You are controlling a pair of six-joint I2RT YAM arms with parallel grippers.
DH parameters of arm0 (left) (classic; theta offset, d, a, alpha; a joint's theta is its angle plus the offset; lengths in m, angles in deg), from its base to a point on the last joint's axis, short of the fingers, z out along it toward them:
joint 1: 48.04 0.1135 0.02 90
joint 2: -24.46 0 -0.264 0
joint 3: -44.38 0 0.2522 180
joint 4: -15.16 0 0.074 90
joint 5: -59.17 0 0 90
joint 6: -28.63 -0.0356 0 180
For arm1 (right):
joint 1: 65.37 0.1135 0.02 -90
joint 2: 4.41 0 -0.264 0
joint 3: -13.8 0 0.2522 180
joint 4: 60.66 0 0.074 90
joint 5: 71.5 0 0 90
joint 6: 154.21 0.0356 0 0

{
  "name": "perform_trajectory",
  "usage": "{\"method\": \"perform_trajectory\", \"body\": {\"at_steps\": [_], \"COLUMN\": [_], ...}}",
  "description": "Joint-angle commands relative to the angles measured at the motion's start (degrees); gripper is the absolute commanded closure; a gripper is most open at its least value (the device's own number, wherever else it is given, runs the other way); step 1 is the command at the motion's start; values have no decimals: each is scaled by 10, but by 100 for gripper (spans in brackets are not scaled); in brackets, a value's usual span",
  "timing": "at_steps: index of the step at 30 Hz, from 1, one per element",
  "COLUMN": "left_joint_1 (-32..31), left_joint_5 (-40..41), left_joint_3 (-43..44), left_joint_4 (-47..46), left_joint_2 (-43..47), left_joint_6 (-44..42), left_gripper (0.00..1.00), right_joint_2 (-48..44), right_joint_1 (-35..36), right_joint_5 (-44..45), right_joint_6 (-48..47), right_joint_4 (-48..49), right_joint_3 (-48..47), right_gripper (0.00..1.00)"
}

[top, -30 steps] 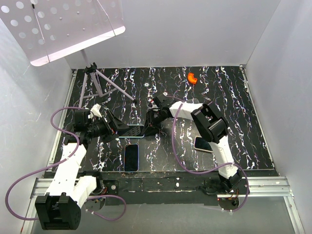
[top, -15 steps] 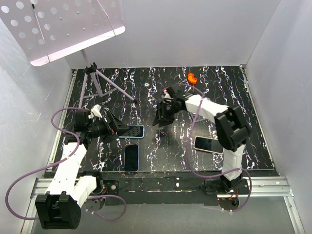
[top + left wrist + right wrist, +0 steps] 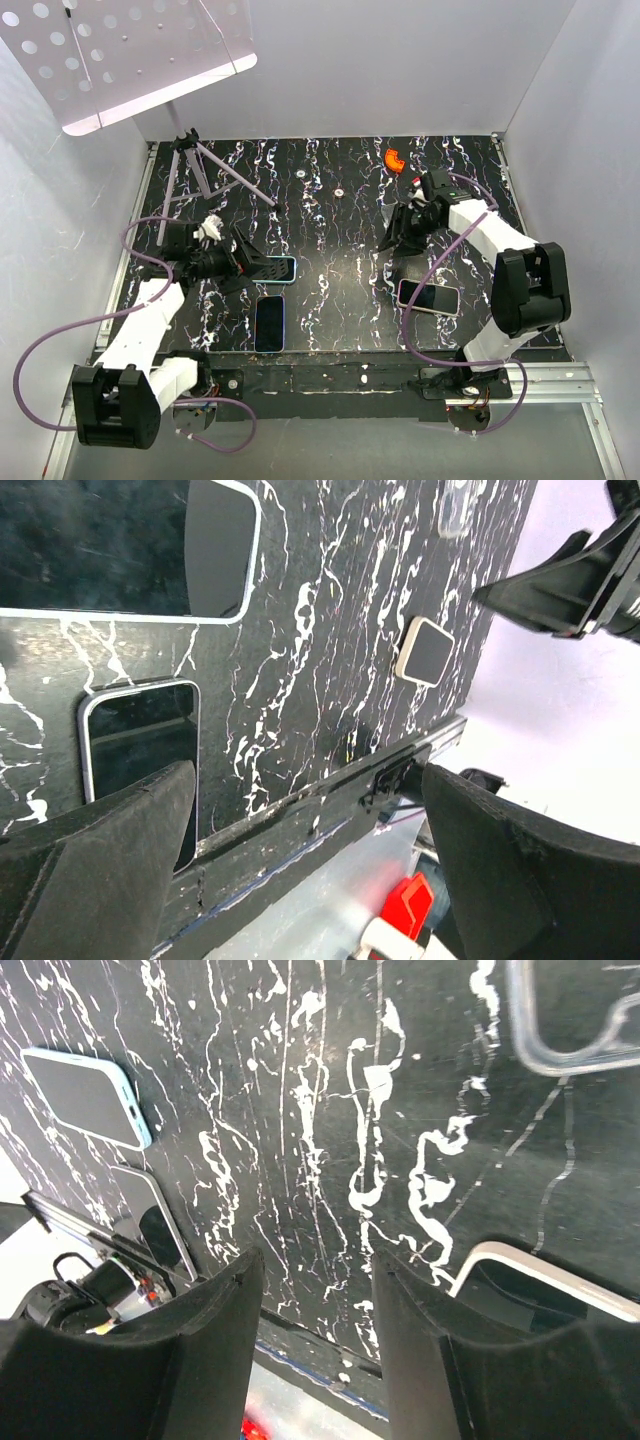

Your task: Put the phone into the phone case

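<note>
Well, tripod (image 3: 205, 172) sits at the table's (image 3: 330, 230) far-left corner. L gripper (image 3: 250, 266) hangs well above the table nr the left edge, fingers wide apart w/ nothing btwn, tips just beside the blue-edged phone (image 3: 279, 268), which lies flat. Dark phone (image 3: 269, 322) lies flat by the near edge, close to the blue one. R gripper (image 3: 393, 238) hovers right of centre, fingers apart, empty. Clear case (image 3: 585, 1010), seen from R wrist, lies empty on the far side of the white-edged phone (image 3: 428, 296), apart from it. Orange piece (image 3: 394, 159) sits nr the far edge
</note>
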Motion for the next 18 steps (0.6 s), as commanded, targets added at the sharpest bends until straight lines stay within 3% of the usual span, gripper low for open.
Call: {"method": "perform_trajectory", "body": {"at_steps": [1, 6, 10, 18], "left_joint_1": [-47, -138, -216, -345], "left_joint_5": [14, 65, 152, 416], "left_joint_3": [34, 91, 142, 256], "left_joint_4": [-26, -23, -3, 125], "left_joint_2": [-33, -98, -137, -214], "left_joint_6": [4, 0, -5, -30], "left_gripper": [3, 3, 2, 2], "right_joint_2": [-34, -36, -29, -2], "right_joint_1": [-30, -37, -38, -36], "right_joint_5": [11, 30, 43, 78], "right_joint_6": [-37, -45, -46, -56], "right_joint_4": [-28, -38, -43, -51], "right_joint_3": [2, -1, -12, -41], "right_gripper": [45, 43, 42, 39]}}
